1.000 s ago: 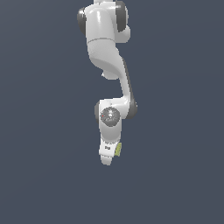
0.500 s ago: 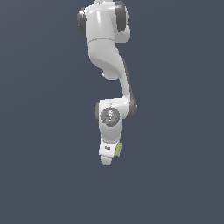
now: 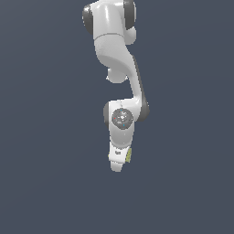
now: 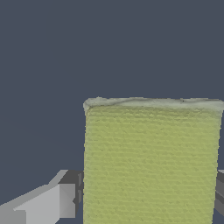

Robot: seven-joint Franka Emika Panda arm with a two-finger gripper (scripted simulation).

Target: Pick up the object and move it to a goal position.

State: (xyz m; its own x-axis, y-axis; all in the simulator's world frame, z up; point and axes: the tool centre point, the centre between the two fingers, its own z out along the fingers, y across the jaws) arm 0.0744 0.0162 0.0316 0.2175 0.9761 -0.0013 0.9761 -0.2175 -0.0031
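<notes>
Wrist view gives you the yellow-green block (image 4: 151, 162) filling the lower right of the frame, one grey finger (image 4: 41, 203) just beside one edge and a dark finger pad at the opposite edge, so the gripper (image 4: 148, 197) is clamped on it. Exterior view puts the white gripper (image 3: 118, 161) pointing down under the arm (image 3: 116, 55), block (image 3: 129, 155) showing as a thin sliver on the exterior view's right of the hand.

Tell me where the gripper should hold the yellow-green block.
Across its width, pads on the two side faces, as it seems held now. In the wrist view the block sits between the fingers, one broad face to the camera. In the exterior view the gripper shows only its edge, so contact isn't certain.
</notes>
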